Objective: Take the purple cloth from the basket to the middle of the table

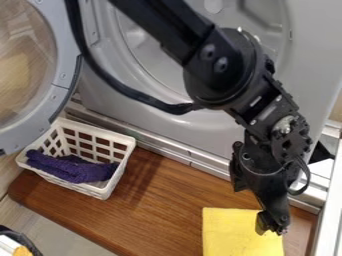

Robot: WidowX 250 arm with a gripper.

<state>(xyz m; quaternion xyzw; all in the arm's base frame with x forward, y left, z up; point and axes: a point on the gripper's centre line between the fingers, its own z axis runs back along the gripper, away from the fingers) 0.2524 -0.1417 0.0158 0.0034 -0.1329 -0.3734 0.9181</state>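
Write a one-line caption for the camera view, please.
A purple cloth lies in a white basket while the gripper hangs over a yellow cloth.

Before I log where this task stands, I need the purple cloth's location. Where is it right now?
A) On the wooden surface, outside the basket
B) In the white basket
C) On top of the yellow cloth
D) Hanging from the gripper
B: the purple cloth lies bunched in the white basket, well away from the yellow cloth and the gripper.
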